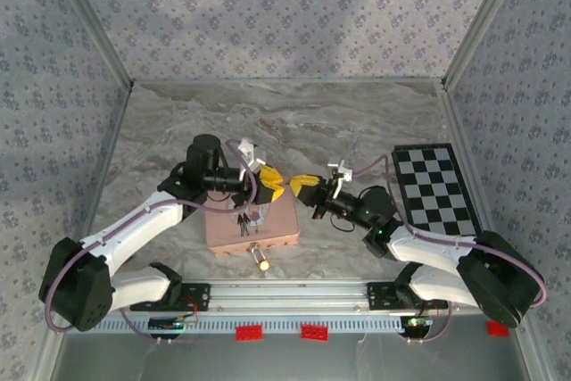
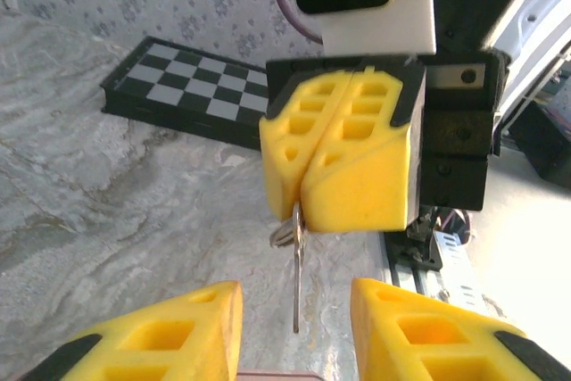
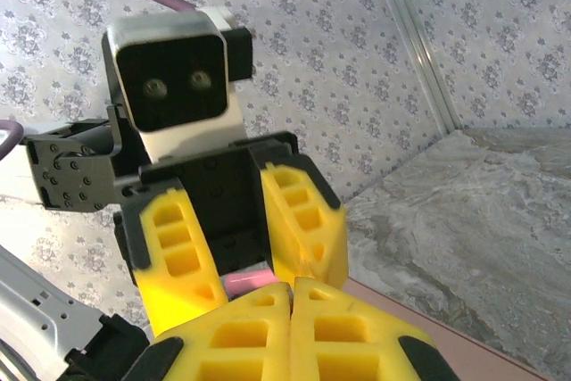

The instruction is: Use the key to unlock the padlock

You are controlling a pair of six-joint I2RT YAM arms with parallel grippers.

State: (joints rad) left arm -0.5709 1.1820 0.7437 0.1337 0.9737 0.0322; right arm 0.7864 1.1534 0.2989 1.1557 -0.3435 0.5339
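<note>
Right fingers (image 2: 303, 192) pinch the key (image 2: 297, 285), its blade hanging between my left fingers (image 1: 270, 190), parted and clear of it, above the pink box (image 1: 278, 226); the padlock (image 1: 261, 262) lies just beside.

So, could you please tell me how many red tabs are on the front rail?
3 red tabs: left of centre, centre, far right; the right arm may hide more.

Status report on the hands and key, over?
Right hand shut on the key. Left hand open, facing it. Padlock on table by pink box.
</note>
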